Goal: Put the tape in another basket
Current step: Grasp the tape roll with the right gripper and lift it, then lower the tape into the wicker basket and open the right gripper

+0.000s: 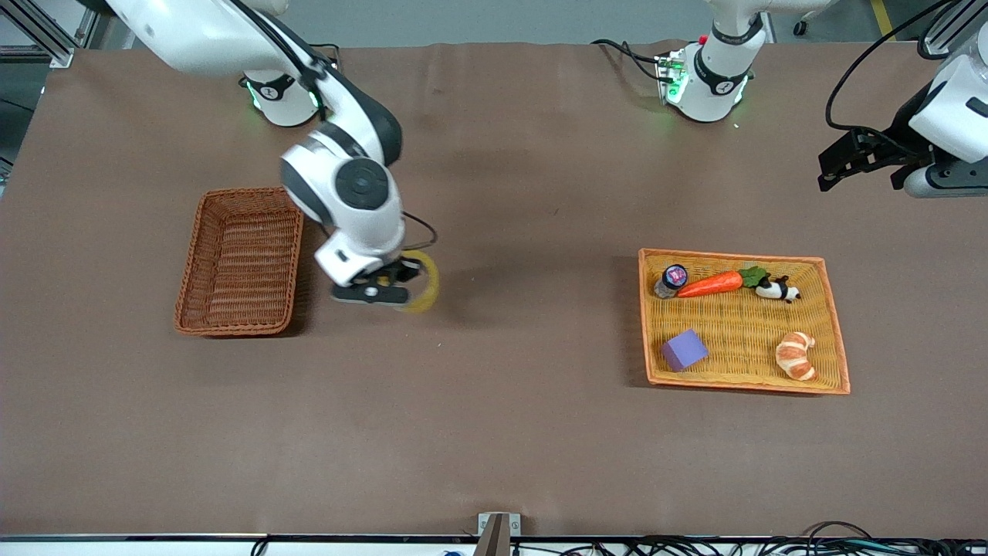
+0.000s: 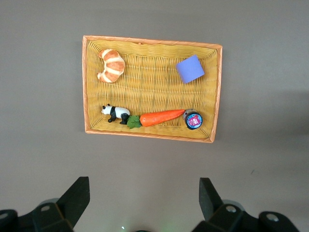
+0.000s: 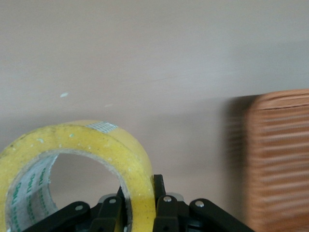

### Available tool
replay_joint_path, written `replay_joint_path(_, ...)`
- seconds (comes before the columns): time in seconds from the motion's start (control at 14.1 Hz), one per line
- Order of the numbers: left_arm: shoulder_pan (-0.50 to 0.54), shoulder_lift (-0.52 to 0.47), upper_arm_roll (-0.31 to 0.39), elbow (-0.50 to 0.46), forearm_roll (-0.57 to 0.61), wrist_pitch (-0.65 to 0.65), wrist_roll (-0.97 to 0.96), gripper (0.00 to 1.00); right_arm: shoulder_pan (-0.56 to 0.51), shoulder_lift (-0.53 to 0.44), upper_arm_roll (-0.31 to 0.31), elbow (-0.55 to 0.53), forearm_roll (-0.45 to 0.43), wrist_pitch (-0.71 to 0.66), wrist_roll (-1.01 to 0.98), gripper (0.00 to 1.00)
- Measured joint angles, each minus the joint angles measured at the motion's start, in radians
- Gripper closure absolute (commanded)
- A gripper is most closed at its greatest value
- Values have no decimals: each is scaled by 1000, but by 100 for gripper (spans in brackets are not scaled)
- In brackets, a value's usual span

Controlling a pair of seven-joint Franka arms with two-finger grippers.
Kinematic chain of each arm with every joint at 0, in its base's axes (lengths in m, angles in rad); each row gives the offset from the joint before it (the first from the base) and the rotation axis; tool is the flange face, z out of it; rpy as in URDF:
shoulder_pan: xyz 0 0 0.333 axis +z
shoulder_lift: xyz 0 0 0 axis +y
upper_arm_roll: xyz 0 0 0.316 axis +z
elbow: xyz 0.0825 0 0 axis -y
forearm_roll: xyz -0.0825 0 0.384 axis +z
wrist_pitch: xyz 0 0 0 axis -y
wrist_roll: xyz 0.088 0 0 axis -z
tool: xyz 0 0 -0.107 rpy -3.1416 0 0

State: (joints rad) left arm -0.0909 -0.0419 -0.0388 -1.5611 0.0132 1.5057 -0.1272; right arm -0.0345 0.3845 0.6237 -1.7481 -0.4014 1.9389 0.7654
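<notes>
My right gripper is shut on the yellowish tape roll and holds it up over bare table, beside the reddish-brown wicker basket, toward the table's middle. In the right wrist view the fingers pinch the wall of the tape, and the basket's rim shows beside it. The basket looks empty. My left gripper is open and empty, and waits high over the left arm's end of the table. In the left wrist view its fingertips frame bare table.
A shallow yellow wicker tray with an orange rim lies toward the left arm's end. It holds a carrot, a panda toy, a croissant, a purple block and a small round jar.
</notes>
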Motion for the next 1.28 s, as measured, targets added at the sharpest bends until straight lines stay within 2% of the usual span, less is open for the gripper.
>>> replay_joint_path(0.28, 0, -3, 0, -1, 0, -4, 1, 0, -1, -238, -285, -117, 188, -24, -453, 100)
replay_joint_path(0.43, 0, -3, 0, -1, 0, -4, 1, 0, -2, -319, -408, -213, 221, -12, -637, 100)
replay_joint_path(0.57, 1, -3, 1, -1, 0, -4, 2, 0, -1, -383, -502, -333, 228, 49, -757, 100)
replay_joint_path(0.78, 9, -3, 4, -1, 0, -5, 6, 0, 0, -438, -592, -538, 229, 237, -852, 100)
replay_joint_path(0.99, 24, -3, 7, 0, 0, -6, 17, 0, 2, -434, -674, -738, 229, 535, -928, 100)
replay_joint_path(1.13, 23, -3, 6, 0, 0, -6, 17, 0, 1, -406, -712, -823, 229, 676, -955, 99)
replay_joint_path(1.28, 23, -3, 5, 0, 0, -6, 17, 0, 2, -355, -719, -844, 229, 748, -956, 96)
